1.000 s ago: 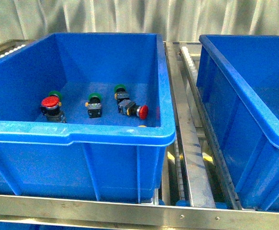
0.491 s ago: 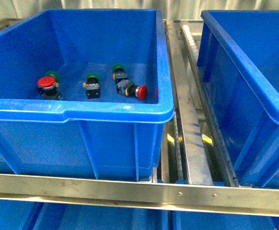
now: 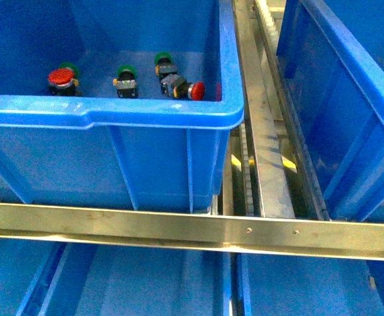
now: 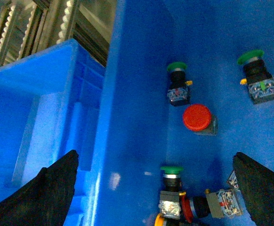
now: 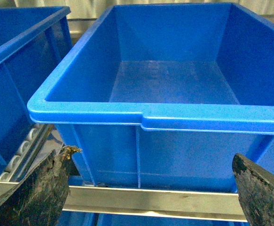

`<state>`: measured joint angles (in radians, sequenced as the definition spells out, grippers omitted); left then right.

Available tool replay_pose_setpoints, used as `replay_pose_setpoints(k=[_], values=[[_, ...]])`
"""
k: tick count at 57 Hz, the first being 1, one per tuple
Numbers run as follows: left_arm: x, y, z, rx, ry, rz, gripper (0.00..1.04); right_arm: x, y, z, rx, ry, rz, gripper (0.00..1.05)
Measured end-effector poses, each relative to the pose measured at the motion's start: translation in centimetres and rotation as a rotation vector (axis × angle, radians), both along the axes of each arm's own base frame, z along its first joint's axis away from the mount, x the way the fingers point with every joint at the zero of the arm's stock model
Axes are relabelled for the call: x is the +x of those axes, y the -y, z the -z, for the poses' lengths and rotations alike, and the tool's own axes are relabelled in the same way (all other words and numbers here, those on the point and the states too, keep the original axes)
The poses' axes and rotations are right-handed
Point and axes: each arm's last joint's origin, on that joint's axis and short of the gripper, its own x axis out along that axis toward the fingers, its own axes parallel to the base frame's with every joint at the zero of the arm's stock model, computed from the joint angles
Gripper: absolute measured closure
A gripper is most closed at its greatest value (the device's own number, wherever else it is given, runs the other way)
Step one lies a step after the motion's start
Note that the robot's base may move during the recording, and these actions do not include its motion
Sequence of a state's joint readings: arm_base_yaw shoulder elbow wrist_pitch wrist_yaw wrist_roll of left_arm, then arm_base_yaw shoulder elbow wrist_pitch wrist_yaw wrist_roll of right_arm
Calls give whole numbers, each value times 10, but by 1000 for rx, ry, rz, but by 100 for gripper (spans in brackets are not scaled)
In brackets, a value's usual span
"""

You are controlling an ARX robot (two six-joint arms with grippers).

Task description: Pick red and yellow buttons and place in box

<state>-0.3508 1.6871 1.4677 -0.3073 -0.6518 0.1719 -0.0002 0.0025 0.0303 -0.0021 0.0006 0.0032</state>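
Hovering over the bin that holds the buttons, the left gripper has its jaws spread wide with nothing between them. To me that reads as lining up for a first pick rather than carrying anything. Toward the bin's left side the upright red button stands cap-up, with a green button just behind it. Standing that way, it offers its round cap to a grasp from above. Near the bin's right wall the tipped red button lies on its side, cap toward that wall and body just beside a second green button. There the jaws would likely have to close across the neck or body instead. What looks like the yellow button shows only as a sliver in the left wrist view, just beside the tipped red one. The front view does not show it, probably because the bin's near rim hides it. To the right of the bin, past a roller track, stands the empty box. The right gripper hangs outside its near wall, released and holding nothing, presumably so as not to crowd the left arm. With the wanted buttons in the bin and the box bare, I judge the task to be at its start. Green caps mixed among them make a wrong grab the main risk.
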Motion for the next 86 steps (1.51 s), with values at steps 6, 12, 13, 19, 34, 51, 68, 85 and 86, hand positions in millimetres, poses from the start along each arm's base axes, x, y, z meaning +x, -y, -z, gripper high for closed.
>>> replay_pose_setpoints(k=[6,12,13,19,34,51,68,85,86], values=[[13,-2,17,22,-50,2,8,0,0,0,0,0,0,6],[30,-7,32,48,-92,-14,8,0,0,0,0,0,0,6],[31,-8,33,49,-93,-16,8,0,0,0,0,0,0,6],[44,-13,42,57,-98,-36,8,0,0,0,0,0,0,6],[77,-20,67,-14,-90,-60,8,0,0,0,0,0,0,6],[102,-20,79,-127,-62,-88,8,0,0,0,0,0,0,6],[112,-20,95,-154,-76,-109,8,0,0,0,0,0,0,6],[120,-11,108,-176,-97,-118,8,0,0,0,0,0,0,6],[120,-11,108,-176,-97,-119,8,0,0,0,0,0,0,6]])
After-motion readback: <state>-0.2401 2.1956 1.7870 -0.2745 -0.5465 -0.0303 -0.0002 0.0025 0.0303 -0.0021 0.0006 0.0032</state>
